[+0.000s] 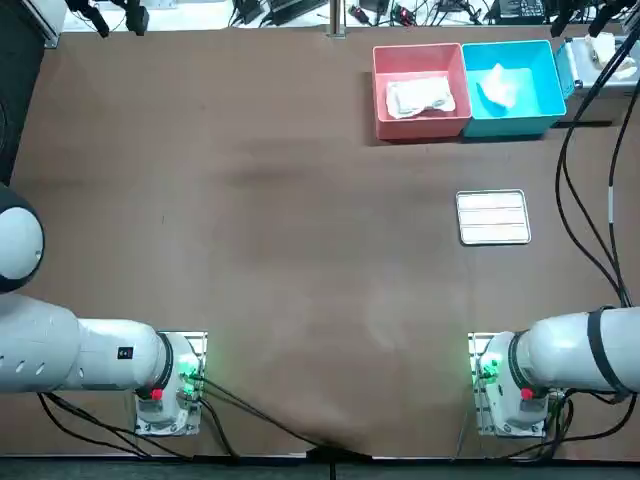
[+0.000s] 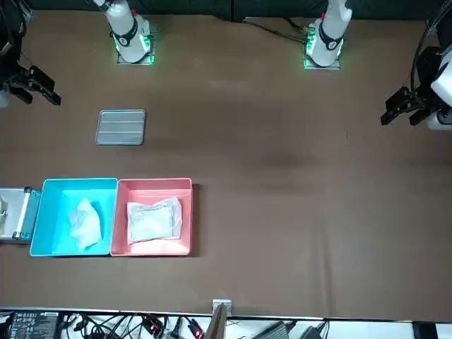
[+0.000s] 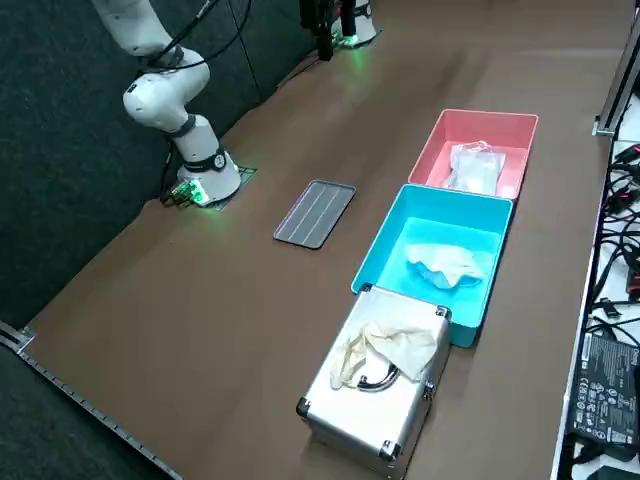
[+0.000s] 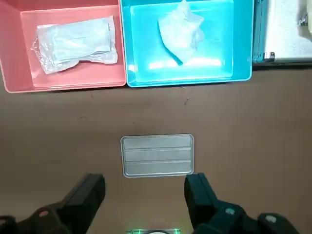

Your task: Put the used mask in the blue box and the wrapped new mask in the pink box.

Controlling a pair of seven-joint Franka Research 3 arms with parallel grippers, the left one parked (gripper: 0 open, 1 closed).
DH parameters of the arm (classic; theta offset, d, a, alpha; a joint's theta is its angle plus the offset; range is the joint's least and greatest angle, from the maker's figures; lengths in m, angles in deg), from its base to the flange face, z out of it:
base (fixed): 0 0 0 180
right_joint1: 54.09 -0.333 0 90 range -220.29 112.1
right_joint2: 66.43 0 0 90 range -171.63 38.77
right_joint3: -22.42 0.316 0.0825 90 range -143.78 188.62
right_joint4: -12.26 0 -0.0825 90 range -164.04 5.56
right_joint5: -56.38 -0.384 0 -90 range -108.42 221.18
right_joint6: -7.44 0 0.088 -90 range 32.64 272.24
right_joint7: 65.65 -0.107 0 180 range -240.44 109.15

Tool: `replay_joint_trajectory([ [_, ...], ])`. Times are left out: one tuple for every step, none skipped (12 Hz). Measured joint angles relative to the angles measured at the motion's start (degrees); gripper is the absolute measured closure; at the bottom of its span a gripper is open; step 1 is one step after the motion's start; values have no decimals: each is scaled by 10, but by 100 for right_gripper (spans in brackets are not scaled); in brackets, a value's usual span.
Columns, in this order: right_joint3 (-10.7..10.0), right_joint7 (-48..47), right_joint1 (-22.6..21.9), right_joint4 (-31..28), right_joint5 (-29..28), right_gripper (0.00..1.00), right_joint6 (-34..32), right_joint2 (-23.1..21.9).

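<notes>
The wrapped new mask lies inside the pink box. A crumpled used mask lies inside the blue box right beside it, at the far right of the table. The wrist view shows both from above: wrapped mask in the pink box, used mask in the blue box. My right gripper hangs open and empty well above the table, on the near side of a silver tray, apart from both boxes. It also shows in the front view as the right gripper at the left edge.
A ribbed silver tray lies flat between the boxes and my right arm's base. A metal case with a pale glove on top stands against the blue box's outer side. Cables run along the table's right edge.
</notes>
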Motion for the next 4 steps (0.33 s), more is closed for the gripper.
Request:
replay_joint_trajectory([
  [1, 0, -1, 0, 0, 0, 0, -1],
  [2, 0, -2, 0, 0, 0, -1, -2],
  [2, 0, -3, -1, 0, 0, -1, -2],
  [2, 0, -3, -1, 0, 0, -1, -3],
])
